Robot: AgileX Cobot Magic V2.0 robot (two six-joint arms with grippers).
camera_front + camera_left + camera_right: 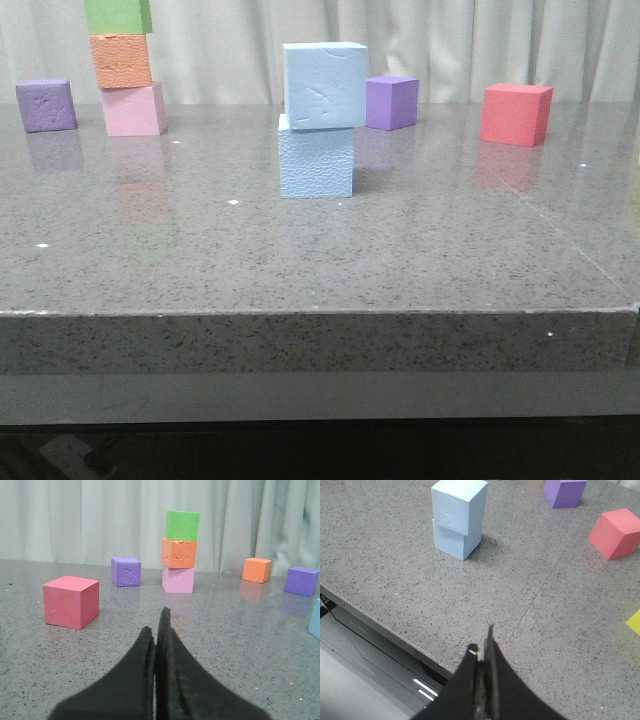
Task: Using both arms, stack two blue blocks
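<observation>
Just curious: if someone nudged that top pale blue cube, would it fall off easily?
Probably yes. The top blue block sits slightly off-centre and twisted on the lower blue block, with nothing holding it. It looks like pebbled foam, so likely light, though its flat faces should grip rather than slide.

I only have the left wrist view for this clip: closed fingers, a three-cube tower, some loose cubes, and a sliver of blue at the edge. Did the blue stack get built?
Observer: Yes. In the front view the upper blue block sits on the lower blue block, neither hand touching them.
Operator: Is it squarely aligned?
Observer: No. The upper one overhangs slightly toward the right and looks a little twisted in the right wrist view.
Operator: Where is the right hand?
Observer: The right hand is shut with nothing in it, over the table's near edge, apart from the stack.
Operator: Anything close to the stack?
Observer: A purple cube stands just behind it to the right.
</observation>
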